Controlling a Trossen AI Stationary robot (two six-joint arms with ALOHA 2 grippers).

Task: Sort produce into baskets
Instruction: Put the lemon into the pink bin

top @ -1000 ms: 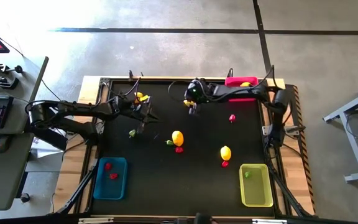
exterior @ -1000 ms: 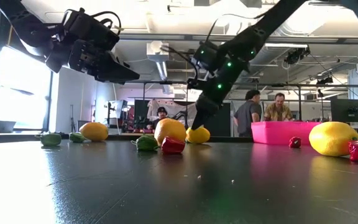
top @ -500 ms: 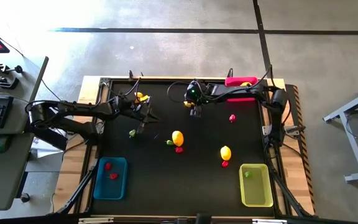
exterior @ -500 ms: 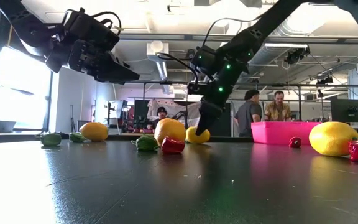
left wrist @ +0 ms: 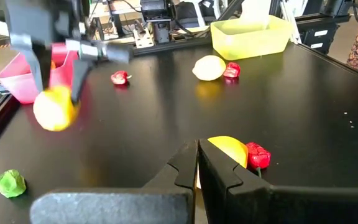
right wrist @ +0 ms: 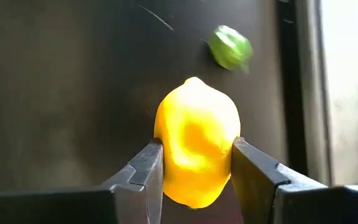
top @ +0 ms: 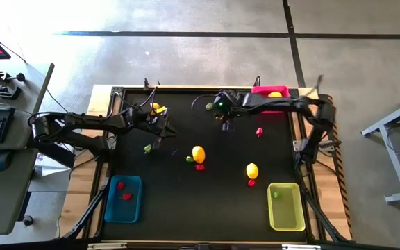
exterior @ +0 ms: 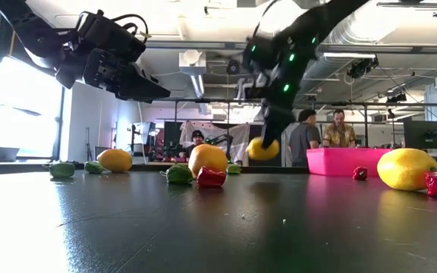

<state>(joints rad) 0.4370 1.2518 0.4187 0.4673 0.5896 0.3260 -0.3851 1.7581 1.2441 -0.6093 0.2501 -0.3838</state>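
No text, label, brand, number or sign can be read in any of the views. The toy fruit, the bins and the dark arms carry no legible marking, and the screens and equipment in the room beyond the tabletop are too small and blurred to make out any lettering.

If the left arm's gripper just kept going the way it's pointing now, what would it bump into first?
Probably the yellow lemon with a red piece beside it, lying on the black table just beyond the left gripper, whose fingers are shut. Depth is hard to judge, and the gripper hangs above the table, so it might pass over them.
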